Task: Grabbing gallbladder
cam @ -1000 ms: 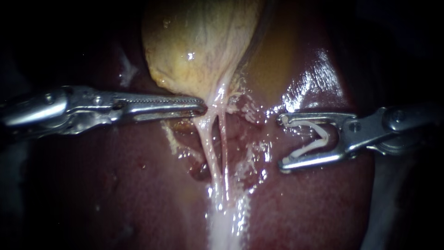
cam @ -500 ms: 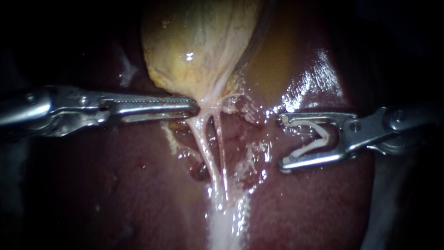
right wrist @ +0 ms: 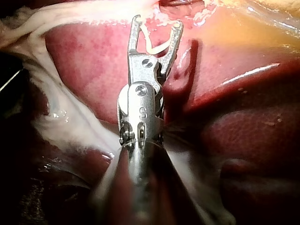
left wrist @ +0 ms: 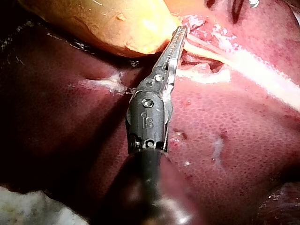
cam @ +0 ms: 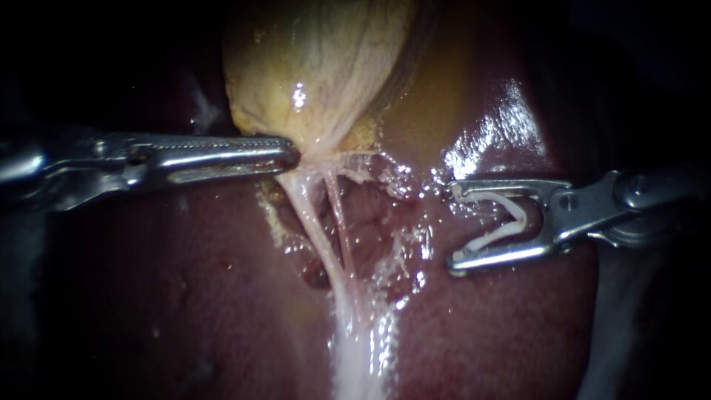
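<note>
Pinching the gallbladder (cam: 311, 67) at its narrow end, the left instrument (cam: 292, 152) has its jaws clamped on it, over the liver (cam: 185, 281). The left wrist view misses the right instrument (cam: 453, 226), whose wide-set jaws hold a white clip (cam: 503, 226).

**Legible text, labels, brands, signs:** none on the tissue. The liver (cam: 185, 296) and gallbladder (cam: 311, 67) carry no lettering.

**Marks on metal, two items:**
- One stamped mark (left wrist: 147, 123) sits on the dark housing behind the jaws of the left instrument (left wrist: 180, 33), seen in the left wrist view.
- A like mark sits on the bright housing of the right instrument (right wrist: 157, 23), seen in the right wrist view.

Both are instrument marks and are not transcribed here.

**Clip:** the white clip (cam: 495, 235) in the right instrument's jaws is plain.
</note>
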Motion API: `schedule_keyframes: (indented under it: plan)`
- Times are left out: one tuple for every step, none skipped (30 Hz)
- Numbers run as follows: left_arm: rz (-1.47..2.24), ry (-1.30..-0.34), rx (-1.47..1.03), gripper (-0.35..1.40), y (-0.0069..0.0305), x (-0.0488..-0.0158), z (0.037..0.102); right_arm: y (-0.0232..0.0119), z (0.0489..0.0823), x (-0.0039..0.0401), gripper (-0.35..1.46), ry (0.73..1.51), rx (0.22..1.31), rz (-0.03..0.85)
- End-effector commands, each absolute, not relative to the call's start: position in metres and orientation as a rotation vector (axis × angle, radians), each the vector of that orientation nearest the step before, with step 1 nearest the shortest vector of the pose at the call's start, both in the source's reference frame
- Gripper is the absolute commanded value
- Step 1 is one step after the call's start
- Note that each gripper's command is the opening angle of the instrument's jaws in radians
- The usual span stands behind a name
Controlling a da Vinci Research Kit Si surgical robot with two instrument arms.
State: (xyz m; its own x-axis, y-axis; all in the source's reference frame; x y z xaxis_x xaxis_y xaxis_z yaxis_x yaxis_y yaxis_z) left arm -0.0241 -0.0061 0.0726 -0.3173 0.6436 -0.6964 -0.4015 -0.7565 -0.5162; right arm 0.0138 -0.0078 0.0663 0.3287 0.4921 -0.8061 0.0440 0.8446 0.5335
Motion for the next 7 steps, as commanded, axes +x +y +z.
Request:
schedule_keyframes:
  plan:
    - [2.102,-0.328,-1.272,-0.35,-0.0062,-0.0241,0.0726,-0.0078,0.0663,0.0138,0.50,1.213,0.516,0.311]
    - [2.102,-0.328,-1.272,-0.35,-0.0062,-0.0241,0.0726,-0.0078,0.0663,0.0138,0.50,1.213,0.516,0.311]
    - [2.102,-0.328,-1.272,-0.35,-0.0062,-0.0241,0.0726,-0.0078,0.0663,0.0138,0.50,1.213,0.516,0.311]
    - [2.102,-0.328,-1.272,-0.35,-0.0062,-0.0241,0.0726,-0.0078,0.0663,0.0138,0.50,1.213,0.516,0.311]
    - [2.102,-0.328,-1.272,-0.35,-0.0062,-0.0241,0.0726,-0.0078,0.0663,0.0138,0.50,1.213,0.516,0.311]
    - [2.102,-0.328,-1.272,-0.35,-0.0062,-0.0241,0.0726,-0.0078,0.0663,0.0138,0.50,1.213,0.516,0.311]
    - [2.102,-0.328,-1.272,-0.35,-0.0062,-0.0241,0.0726,-0.0078,0.0663,0.0138,0.50,1.213,0.516,0.311]
